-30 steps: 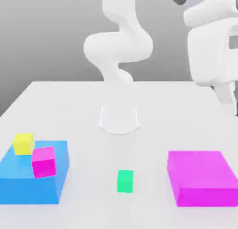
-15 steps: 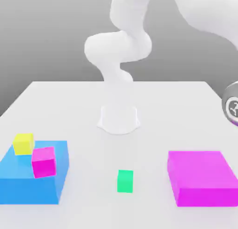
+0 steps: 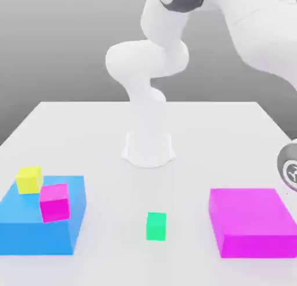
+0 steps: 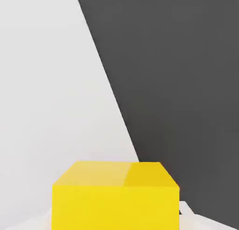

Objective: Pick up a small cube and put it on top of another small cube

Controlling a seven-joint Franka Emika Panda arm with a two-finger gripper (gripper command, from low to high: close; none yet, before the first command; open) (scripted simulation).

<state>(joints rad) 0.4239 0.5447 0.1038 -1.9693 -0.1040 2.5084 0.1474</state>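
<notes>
Bench [image 3: 87, 134] noted white, with the arm base [image 3: 148, 148] taken as landmark. Pink slab [image 3: 250, 222] and blue slab [image 3: 40, 224] lie in front of the base, on opposite sides. On the blue slab, a pink cube [image 3: 54, 202] and a yellow cube [image 3: 29, 179] rest. A green cube [image 3: 155, 226] lies between the slabs. Pincer clamped on a yellow cube [image 4: 115, 196] beside the bench edge, judged held for stacking.

White table [image 3: 87, 134] bearing the arm's base [image 3: 148, 148], a blue block [image 3: 35, 230], a green cube [image 3: 156, 226] and a magenta block [image 3: 252, 222].
</notes>
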